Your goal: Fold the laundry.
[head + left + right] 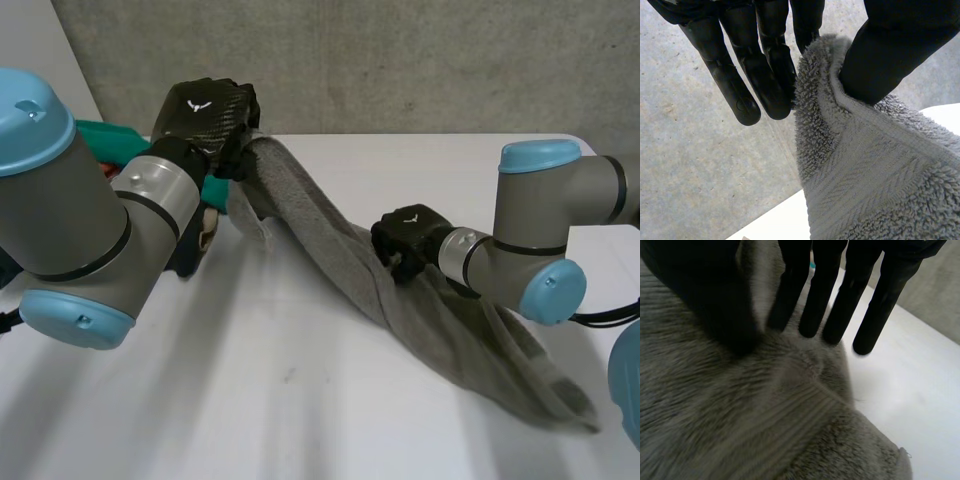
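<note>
Looking down from above, the grey towel (pixel 330 240) runs as one long strip slantwise across the white counter (pixel 300 400). Its far end is lifted by the left robot hand (pixel 210 110), and its near end lies flat. The right robot hand (pixel 408 235) sits at mid-length, nearer the loose end.

At the left wrist, straight fingers (pixel 760 75) and the thumb (pixel 890 50) pinch the towel's hem.

At the right wrist, the fingers (pixel 832 300) are straight and closing on the towel.

The head camera sits behind and above both arms, facing down onto the white table (pixel 300 400); the grey terry towel (pixel 330 250) crosses frame centre. Wrist cameras look closely along the black left hand (pixel 760 75) and black right hand (pixel 855 290), sharing that towel.
</note>
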Available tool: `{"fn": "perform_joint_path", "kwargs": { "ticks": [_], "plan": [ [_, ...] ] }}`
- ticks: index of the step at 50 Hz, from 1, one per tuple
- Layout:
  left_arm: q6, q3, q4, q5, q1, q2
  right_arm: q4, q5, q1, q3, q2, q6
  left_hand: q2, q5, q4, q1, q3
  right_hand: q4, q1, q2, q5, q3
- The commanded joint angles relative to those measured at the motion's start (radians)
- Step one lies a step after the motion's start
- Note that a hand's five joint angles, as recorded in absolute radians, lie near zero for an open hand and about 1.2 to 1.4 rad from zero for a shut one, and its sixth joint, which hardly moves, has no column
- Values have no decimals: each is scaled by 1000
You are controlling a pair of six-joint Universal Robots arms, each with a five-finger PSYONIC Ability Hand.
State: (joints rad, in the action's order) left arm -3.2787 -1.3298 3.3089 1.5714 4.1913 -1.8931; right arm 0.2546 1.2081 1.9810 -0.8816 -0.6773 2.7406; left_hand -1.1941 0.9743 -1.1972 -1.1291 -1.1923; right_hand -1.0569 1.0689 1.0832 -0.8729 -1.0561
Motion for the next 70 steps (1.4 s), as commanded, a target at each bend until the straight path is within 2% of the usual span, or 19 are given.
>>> {"fn": "perform_joint_path", "kwargs": {
  "ticks": [1, 4, 7, 12, 18, 19, 20, 22, 23, 31, 36, 42, 52, 53, 54, 56, 60, 67, 70],
  "plan": [
    [-21, -19, -3, 2, 3, 6, -152, 165, -2, -98, -169, -5, -202, 247, -199, -267, -204, -339, 327, 313, -349, -340],
    [-64, -29, -20, 3, 15, 20, -195, 171, -20, -189, -372, -31, -202, 247, -199, -267, -204, -339, 327, 313, -349, -340],
    [-111, -40, -48, 4, 35, 32, -143, 160, -65, -232, -517, -97, -202, 247, -199, -267, -204, -339, 327, 313, -349, -340],
    [-211, -64, -149, 1, 96, 83, 70, 153, -195, -257, -608, -231, -202, 247, -199, -267, -204, -339, 327, 313, -349, -340],
    [-222, -101, -192, -63, 105, 105, 209, 123, -251, -289, -659, -311, -202, 247, -199, -267, -204, -339, 327, 313, -349, -340],
    [-222, -114, -192, -86, 107, 105, 201, 113, -240, -302, -651, -302, -202, 247, -199, -267, -204, 221, -233, -247, 211, 220],
    [-222, -118, -192, -97, 105, 105, 192, 110, -232, -306, -645, -292, -202, 247, -199, -267, -204, 482, -494, -508, 472, 481],
    [-220, -127, -192, -114, 104, 106, 161, 102, -223, -307, -613, -253, -202, 247, -199, -267, -204, 815, -827, -841, 806, 814],
    [-219, -130, -190, -117, 101, 106, 120, 88, -220, -301, -558, -205, -202, 247, -199, -267, -204, 834, -846, -860, 824, 833],
    [-216, -124, -184, -117, 84, 112, 43, -48, -123, -151, -276, -19, -202, 247, -199, -267, -204, 819, -831, -846, 810, 818],
    [-216, -124, -175, -116, 82, 124, 43, -74, -70, -63, -145, 24, -202, 247, -199, -267, -204, 775, -787, -802, 766, 774],
    [-213, -126, -170, -116, 75, 150, 44, -59, -7, 26, -7, 34, -202, 247, -199, -267, -204, 614, -626, -640, 605, 613],
    [-213, -129, -152, -116, 75, 160, 48, 1, 10, 69, 68, 30, -202, 247, -199, -267, -204, 552, -564, -579, 543, 552],
    [-211, -129, -150, -116, 75, 160, 48, 4, 12, 69, 70, 28, -202, 247, -199, -267, -204, 503, -515, -529, 493, 502],
    [-211, -131, -147, -116, 75, 160, 46, 7, 15, 70, 73, 25, -202, 247, -199, -267, -204, 220, -232, -247, 211, 219],
    [-211, -134, -144, -116, 75, 161, 41, 10, 15, 69, 62, 24, -202, 247, -199, -267, -204, -336, 324, 310, -346, -337],
    [-213, -140, -143, -113, 79, 163, 35, 41, 15, 30, -36, 27, -202, 247, -199, -267, -204, -339, 327, 313, -349, -340],
    [-214, -175, -143, -114, 131, 161, 34, 47, -31, -151, -491, 11, -202, 247, -199, -267, -204, -339, 327, 313, -349, -340],
    [-216, -187, -146, -117, 159, 169, 131, 53, -108, -175, -586, -62, -202, 247, -199, -267, -204, -339, 327, 313, -349, -340]
  ]
}}
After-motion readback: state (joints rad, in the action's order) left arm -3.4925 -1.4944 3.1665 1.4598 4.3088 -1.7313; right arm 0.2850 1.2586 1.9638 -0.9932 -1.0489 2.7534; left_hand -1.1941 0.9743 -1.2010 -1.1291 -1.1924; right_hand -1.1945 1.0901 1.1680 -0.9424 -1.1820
